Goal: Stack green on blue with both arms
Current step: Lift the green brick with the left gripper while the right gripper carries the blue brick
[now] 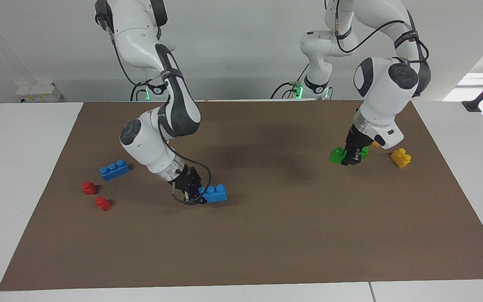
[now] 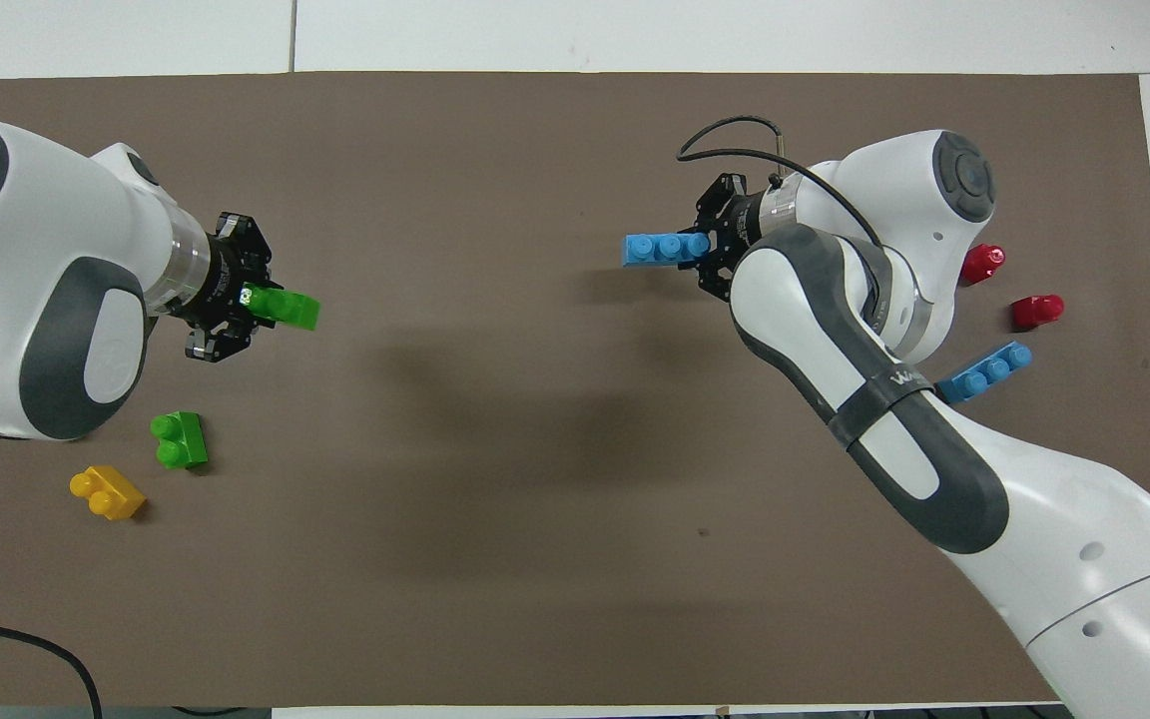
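Left hand [image 1: 351, 158] is clamped on one end of a green brick [image 2: 286, 307], right hand [image 1: 190, 194] on a blue brick's [image 1: 214, 193] end, the right low over the counter [image 1: 266, 235], the left well above it. Light, rigid, slick plastic, I judge; end grips leave the studs free.

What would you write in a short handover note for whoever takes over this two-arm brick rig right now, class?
Left gripper: shut on a green brick, well above its own end of the mat.
Right gripper: shut on a blue brick, low near the mat's middle.
Spare green brick and spare blue brick lie untouched.
Done: both bricks gripped.
Left: bring them together and press green onto blue.
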Controlling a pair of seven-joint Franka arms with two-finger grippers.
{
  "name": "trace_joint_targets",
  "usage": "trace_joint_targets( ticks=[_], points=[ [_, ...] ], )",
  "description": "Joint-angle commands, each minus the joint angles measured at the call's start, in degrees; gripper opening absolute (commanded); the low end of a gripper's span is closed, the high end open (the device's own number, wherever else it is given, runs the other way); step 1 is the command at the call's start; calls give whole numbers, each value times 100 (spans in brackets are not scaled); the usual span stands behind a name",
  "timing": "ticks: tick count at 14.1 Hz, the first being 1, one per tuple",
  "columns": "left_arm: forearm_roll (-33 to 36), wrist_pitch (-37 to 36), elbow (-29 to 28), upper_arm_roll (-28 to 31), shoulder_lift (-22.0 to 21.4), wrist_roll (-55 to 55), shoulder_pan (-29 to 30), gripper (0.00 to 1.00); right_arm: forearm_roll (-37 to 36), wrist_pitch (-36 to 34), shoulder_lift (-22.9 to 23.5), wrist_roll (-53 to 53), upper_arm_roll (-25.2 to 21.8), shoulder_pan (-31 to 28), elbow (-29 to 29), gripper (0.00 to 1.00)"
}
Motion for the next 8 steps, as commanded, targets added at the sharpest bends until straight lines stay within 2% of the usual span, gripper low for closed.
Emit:
trace_joint_targets(
  ticks=[1, 5, 8],
  points=[
    [4, -103, -83, 77, -114, -930, -427, 0, 35, 322, -93, 246, -32, 211, -364, 0],
    [13, -33, -100, 77, -114, -1766, -928, 0, 35, 613, -137, 430, -24, 414, -673, 0],
    [13, 230, -100, 77, -105, -2328, -1289, 0, -70, 788, -119, 773, -76, 809, -839, 0]
  ],
)
